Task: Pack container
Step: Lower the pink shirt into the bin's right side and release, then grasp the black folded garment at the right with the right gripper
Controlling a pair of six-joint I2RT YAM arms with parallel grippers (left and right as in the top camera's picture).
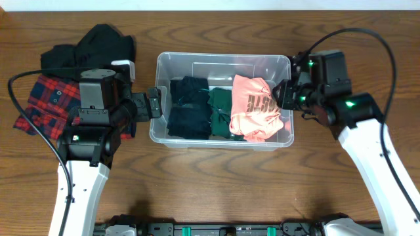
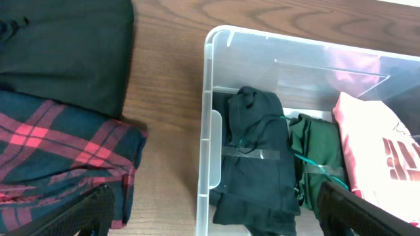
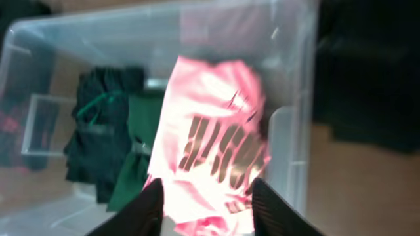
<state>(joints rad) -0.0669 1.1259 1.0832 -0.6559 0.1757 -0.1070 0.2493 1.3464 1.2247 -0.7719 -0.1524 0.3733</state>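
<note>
Overhead, the wood-grain table (image 1: 216, 183) carries the container (image 1: 223, 56); left gripper (image 1: 155, 103) and right gripper (image 1: 283, 96) both stand with jaws apart.

Container (image 1: 223, 58): clear rectangular plastic tub with rounded corners, upright and lidless at the centre of the desk (image 1: 210, 183), long side running left to right, holding folded clothes (image 1: 223, 108).

**Brown wooden table under soft, even light**

A wooden table (image 1: 216, 177) fills almost the whole overhead view. It is mid-brown, with bolder, darker grain swirling along its length. The surface has a faint sheen and the shadows on it are short and soft, so the light is even and falls from above. Beyond the table's far edge runs a narrow pale strip (image 1: 262, 4), too thin to tell whether it is wall or floor.
</note>
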